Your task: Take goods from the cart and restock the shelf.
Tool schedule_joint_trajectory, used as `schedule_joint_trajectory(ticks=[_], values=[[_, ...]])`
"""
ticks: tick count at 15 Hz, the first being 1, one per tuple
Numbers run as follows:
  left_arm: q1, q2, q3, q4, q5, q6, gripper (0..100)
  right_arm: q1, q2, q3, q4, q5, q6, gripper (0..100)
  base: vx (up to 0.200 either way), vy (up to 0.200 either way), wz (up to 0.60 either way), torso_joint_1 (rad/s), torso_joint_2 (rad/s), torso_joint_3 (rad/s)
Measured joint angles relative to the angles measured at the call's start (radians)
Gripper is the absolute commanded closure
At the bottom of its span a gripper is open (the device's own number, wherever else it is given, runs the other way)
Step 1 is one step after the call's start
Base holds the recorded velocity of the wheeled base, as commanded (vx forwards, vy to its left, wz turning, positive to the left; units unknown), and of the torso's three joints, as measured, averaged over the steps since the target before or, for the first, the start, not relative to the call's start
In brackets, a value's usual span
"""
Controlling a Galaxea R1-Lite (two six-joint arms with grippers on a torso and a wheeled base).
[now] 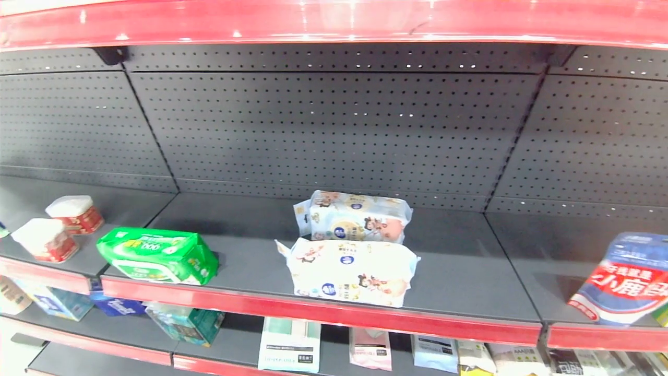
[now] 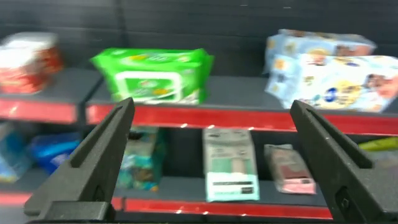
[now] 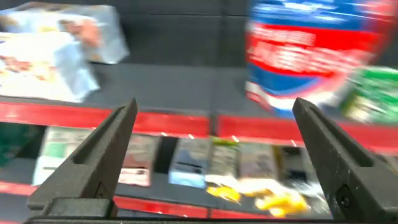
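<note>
- Head view showed the shelf [image 1: 459, 271], dark with a red front lip; at its left end two red-and-white tubs [image 1: 75, 213] stood one behind the other.
- Just right of them, a green wipes pack [image 1: 156, 256] lay at the front edge.
- In the middle, two white cartoon-printed packs [image 1: 352, 271] lay one behind the other, close together.
- At the right end, a blue-and-red bag [image 1: 626, 279] stood near the lip.
- Underneath, a lower shelf [image 1: 94, 329] carried assorted packets.
- Left jaws stood wide apart and held nothing, facing the shelf's lip below the green wipes pack.
- Right jaws were likewise spread and empty, facing the lip near the blue-and-red bag.
</note>
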Motion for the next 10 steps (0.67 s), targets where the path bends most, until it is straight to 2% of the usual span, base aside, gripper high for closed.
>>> schedule_joint_trajectory(ticks=[1,6,8,10], values=[[0.0,0.0,0.0,0.0,-0.004,0.0,0,0.0,0.0,0.0,0.0,0.0,0.0,0,0.0,0.0,-0.6,0.002,0.0,0.002],[0.0,0.001,-0.001,0.011,-0.009,0.007,0,0.0,0.0,0.0,0.0,0.0,0.0,0,0.0,0.0,0.0,0.0,0.0,0.0],[-0.001,0.009,-0.013,0.03,-0.061,0.001,0,-0.001,0.0,0.0,0.0,0.0,0.0,0,0.0,0.0,0.0,0.0,0.0,0.0],[-0.002,0.048,-0.077,0.03,-0.064,-0.018,0,-0.001,0.0,0.0,0.001,0.0,0.0,0,0.0,0.0,0.0,0.0,0.0,0.0]])
